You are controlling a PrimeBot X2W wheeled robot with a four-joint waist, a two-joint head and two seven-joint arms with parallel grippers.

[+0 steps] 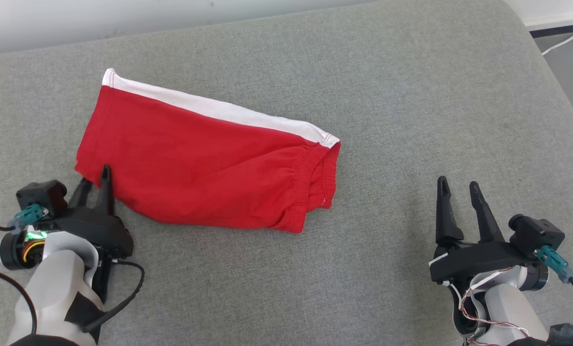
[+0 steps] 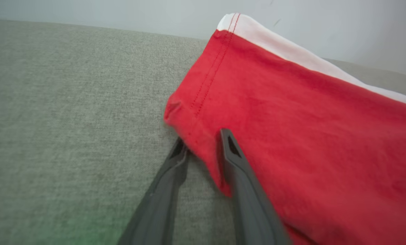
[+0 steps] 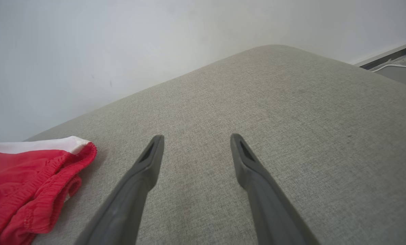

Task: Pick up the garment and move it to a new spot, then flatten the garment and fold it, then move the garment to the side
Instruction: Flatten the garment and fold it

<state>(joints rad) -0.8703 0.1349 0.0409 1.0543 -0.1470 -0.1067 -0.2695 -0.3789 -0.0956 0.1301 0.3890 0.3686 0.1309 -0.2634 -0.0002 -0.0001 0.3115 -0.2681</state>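
Left wrist view, half-open tool (image 2: 203, 136) astride garment (image 2: 308, 136)

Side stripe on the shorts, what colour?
White stripe on red shorts; head view shows it best.

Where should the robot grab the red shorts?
Probably the near hem corner of the shorts, coming in low from the left. That edge lies thin on the cushion, and the open left pincer straddles it.
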